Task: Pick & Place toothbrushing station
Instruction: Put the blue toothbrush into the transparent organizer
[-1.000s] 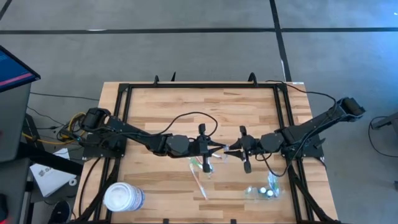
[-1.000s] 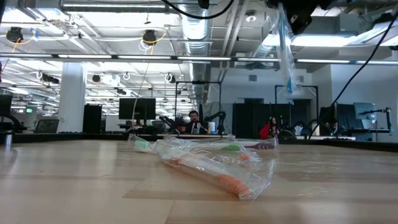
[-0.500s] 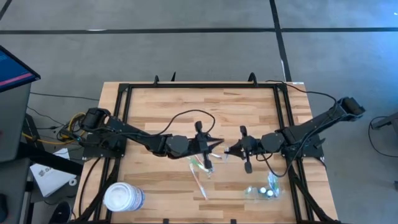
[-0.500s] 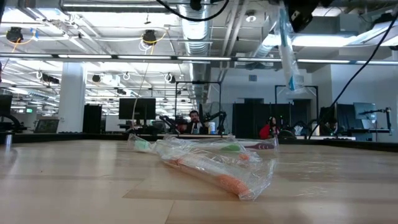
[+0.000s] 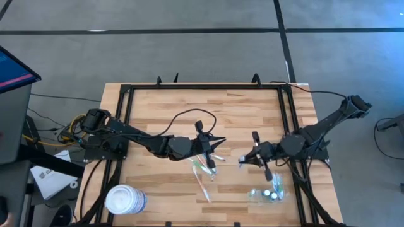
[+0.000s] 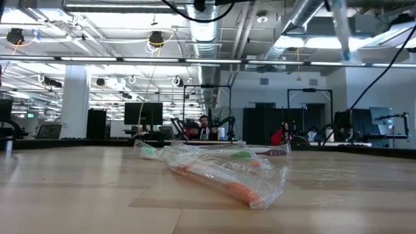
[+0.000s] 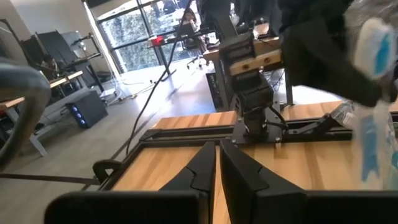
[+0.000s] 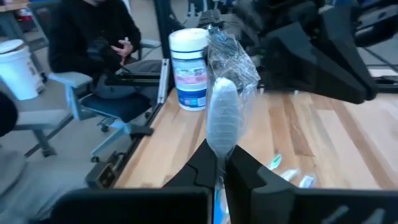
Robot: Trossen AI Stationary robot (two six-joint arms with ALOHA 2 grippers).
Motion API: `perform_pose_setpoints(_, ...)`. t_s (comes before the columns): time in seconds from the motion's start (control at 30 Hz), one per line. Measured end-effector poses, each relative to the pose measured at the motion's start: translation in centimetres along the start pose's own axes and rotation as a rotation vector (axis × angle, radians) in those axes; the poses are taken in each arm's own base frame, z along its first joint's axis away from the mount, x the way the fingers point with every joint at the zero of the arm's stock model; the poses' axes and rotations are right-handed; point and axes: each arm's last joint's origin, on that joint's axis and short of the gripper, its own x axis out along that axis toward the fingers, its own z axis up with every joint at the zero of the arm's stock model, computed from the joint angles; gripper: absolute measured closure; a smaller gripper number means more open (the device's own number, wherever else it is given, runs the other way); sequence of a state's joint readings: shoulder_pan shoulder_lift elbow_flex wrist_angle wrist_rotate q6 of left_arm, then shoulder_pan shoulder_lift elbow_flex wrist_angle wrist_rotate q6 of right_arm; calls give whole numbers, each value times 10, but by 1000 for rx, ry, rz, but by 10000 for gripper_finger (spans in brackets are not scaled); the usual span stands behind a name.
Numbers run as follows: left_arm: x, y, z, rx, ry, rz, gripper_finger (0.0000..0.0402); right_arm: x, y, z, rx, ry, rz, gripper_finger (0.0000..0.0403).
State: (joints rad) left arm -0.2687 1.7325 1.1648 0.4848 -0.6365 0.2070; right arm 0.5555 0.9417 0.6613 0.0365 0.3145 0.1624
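1. The toothbrushing station, a small clear holder, lies near the tabletop's front right corner.
2. The right gripper hovers just beside it toward the middle, jaws clenched on a clear wrapped packet.
3. The left gripper sits mid-tabletop, jaws pressed together on nothing.
4. Bagged toothbrushes lie beneath it; a white tub stands at the front left corner.
5. The low and left wrist views show the office behind with monitors and seated people; the right wrist view shows a seated person beside the tabletop.
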Motion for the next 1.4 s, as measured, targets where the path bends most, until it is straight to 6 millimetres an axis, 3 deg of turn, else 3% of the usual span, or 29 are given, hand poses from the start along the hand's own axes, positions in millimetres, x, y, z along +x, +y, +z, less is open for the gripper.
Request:
perform_pose_setpoints(0.3, 0, 0, 0, 1, 3, -1, 386, -20, 19, -2, -2, 9, 85, 400)
perform_pose_setpoints(0.77, 0, 0, -1, 2, 5, -3, 386, -40, 49, -16, 72, 52, 54, 397)
perform_pose_setpoints(1.4, 0, -1, -1, 4, 8, -4, 386, -28, 77, -42, 125, 121, -1, 397)
